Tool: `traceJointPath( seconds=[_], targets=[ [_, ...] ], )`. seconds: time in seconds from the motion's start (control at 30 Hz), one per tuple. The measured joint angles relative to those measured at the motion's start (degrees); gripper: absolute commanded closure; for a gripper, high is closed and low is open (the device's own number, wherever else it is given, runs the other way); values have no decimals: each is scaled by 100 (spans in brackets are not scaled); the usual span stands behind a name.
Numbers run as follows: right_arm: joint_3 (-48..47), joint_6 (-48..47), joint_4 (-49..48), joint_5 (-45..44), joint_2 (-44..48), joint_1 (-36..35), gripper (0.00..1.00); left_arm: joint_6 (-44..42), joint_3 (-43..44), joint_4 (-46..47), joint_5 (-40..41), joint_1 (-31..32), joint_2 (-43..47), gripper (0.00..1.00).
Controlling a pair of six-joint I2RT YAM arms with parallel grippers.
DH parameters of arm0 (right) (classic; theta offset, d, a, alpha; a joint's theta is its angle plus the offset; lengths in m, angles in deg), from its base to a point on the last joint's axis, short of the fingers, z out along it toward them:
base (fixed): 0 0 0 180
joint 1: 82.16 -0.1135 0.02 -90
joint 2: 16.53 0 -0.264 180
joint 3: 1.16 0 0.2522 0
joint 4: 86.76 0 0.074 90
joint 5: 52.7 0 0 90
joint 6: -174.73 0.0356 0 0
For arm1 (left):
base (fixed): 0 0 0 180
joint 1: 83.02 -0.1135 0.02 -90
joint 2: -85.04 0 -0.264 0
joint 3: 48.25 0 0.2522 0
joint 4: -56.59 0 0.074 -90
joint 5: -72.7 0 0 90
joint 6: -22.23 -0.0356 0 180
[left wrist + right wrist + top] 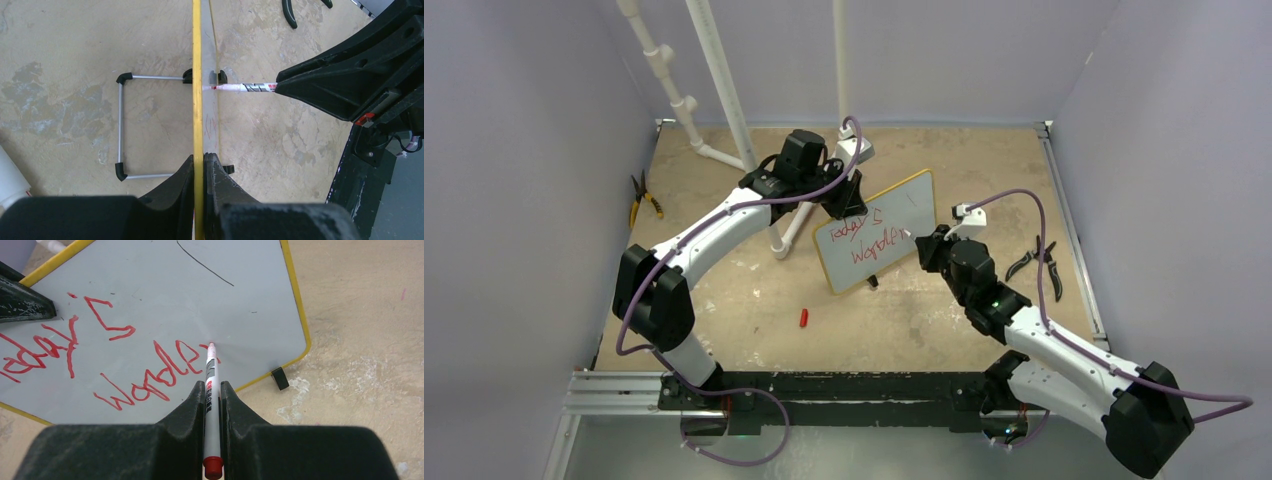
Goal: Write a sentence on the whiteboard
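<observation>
Whiteboard (902, 205) upright mid-tabletop (754, 290), top edge clamped by the left tool (200, 161). Right tool (212, 386), clamped on the marker (211, 367), holds it roughly square to the board. Its tip touches the second-line end of the sentence (165, 371), and bare board lies beyond.

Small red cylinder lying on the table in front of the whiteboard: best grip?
Come straight down and pinch the small red cylinder across its middle, closing across its short width. It lies flat on the tan table, long axis pointing roughly away from the arm bases, with bare surface on either side, so a top-down approach looks unobstructed.
</observation>
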Motion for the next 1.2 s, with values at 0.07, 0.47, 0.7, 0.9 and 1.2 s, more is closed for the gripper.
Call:
traceJointPath(
  seconds=[0.07,0.47,0.7,0.9,1.2],
  targets=[
    [0,2,0,-7,0,0,100,0,0,0,0,0,0,100],
    [0,42,-59,-177,-48,-2,100,0,0,0,2,0,0,100],
    [0,66,-4,-188,20,0,100,0,0,0,0,0,0,100],
    [-24,66,37,-378,341,4,100,0,0,0,-2,0,0,100],
    [-111,-24,-35,-450,-24,105,100,0,0,0,-2,0,0,100]
  ],
)
